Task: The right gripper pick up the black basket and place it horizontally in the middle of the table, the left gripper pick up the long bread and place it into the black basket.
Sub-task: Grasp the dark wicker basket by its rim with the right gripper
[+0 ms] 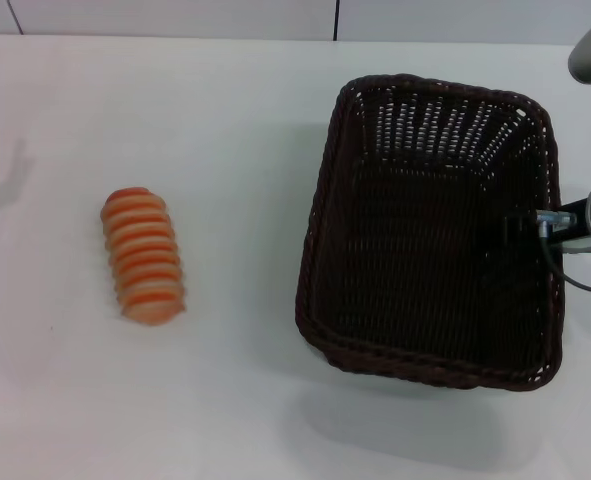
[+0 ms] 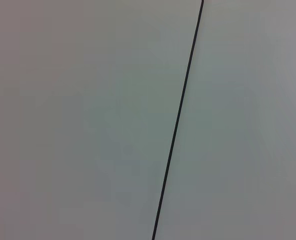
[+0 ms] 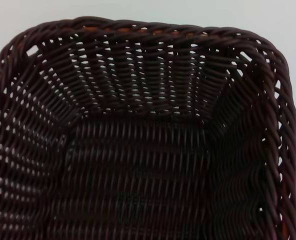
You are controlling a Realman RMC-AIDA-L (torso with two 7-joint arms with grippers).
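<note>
Setting: appeared to be a lab or robot test station. Evidence: a plain white table bare of household clutter, pale panelled wall behind with dark seams, and staged props only, a striped bread loaf and a wicker basket.

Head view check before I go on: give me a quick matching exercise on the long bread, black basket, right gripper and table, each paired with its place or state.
Things:
1. long bread
2. black basket
3. right gripper
4. table

Places or states:
A. at the basket's right rim
B. lying alone on the robot's left side
C. white surface under everything
D. empty, on the robot's right side

Pairs: 1-B, 2-D, 3-A, 4-C
</note>
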